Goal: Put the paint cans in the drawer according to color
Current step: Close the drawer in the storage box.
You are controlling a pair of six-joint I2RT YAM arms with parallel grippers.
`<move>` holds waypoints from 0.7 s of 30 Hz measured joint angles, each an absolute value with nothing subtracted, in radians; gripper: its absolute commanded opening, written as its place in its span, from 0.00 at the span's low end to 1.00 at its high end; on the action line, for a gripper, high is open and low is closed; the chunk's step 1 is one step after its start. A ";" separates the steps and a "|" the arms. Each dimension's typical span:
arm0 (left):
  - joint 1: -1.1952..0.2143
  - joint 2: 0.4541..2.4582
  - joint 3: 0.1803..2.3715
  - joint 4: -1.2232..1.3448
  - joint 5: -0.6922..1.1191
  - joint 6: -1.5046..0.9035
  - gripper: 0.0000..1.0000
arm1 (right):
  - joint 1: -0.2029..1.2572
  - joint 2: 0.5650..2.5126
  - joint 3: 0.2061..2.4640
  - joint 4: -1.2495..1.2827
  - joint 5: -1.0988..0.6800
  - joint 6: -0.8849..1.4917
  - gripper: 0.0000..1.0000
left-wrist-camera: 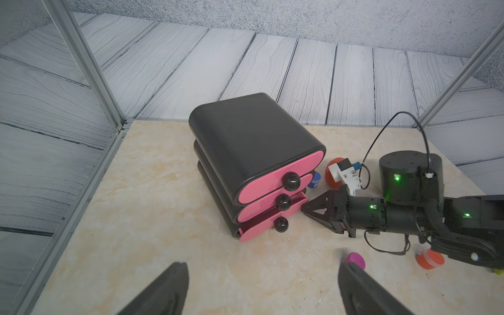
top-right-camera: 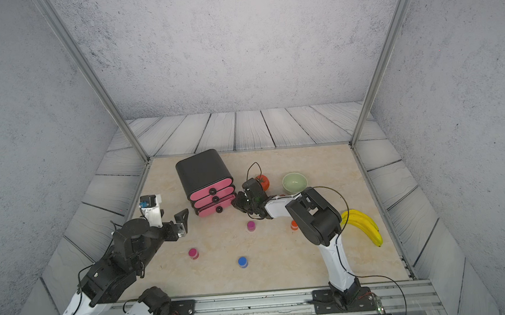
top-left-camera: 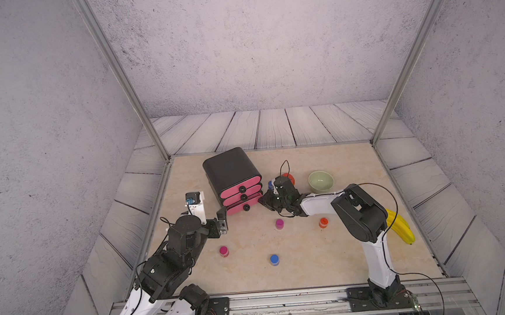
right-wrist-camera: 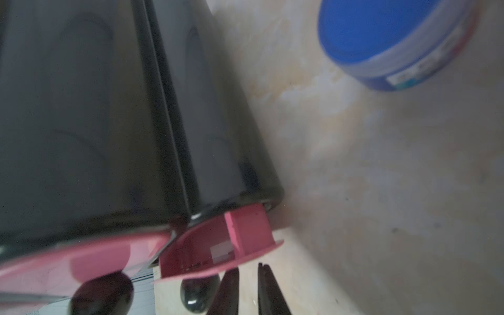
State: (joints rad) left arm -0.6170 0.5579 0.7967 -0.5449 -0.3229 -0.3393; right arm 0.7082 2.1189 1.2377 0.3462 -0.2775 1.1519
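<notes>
Just beside the right end of the slightly open bottom drawer (left-wrist-camera: 253,233), the right tool (left-wrist-camera: 305,206) is pointing at it clenched and empty, nearer than the released left tool (top-left-camera: 222,218), while paint cans (top-left-camera: 279,224) are standing out on the worktop (top-left-camera: 313,266).

No legible text anywhere; only a small, blurred, illegible white label (right-wrist-camera: 406,77) on the blue paint can (right-wrist-camera: 381,35)
</notes>
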 measured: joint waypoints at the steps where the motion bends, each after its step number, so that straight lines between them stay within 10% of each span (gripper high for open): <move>1: -0.617 0.554 0.797 -0.545 -0.322 -0.338 0.92 | 0.709 2.131 1.252 0.347 -0.275 1.158 0.18; 21: -0.617 0.619 0.807 -0.488 -0.252 -0.389 0.94 | 0.696 1.911 0.972 0.352 -0.219 1.041 0.33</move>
State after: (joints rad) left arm -0.6170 0.6189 0.8070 -0.4881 -0.2516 -0.3889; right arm 0.6964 1.9110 0.9722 0.3515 -0.2192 1.0412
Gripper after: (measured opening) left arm 0.927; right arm 0.292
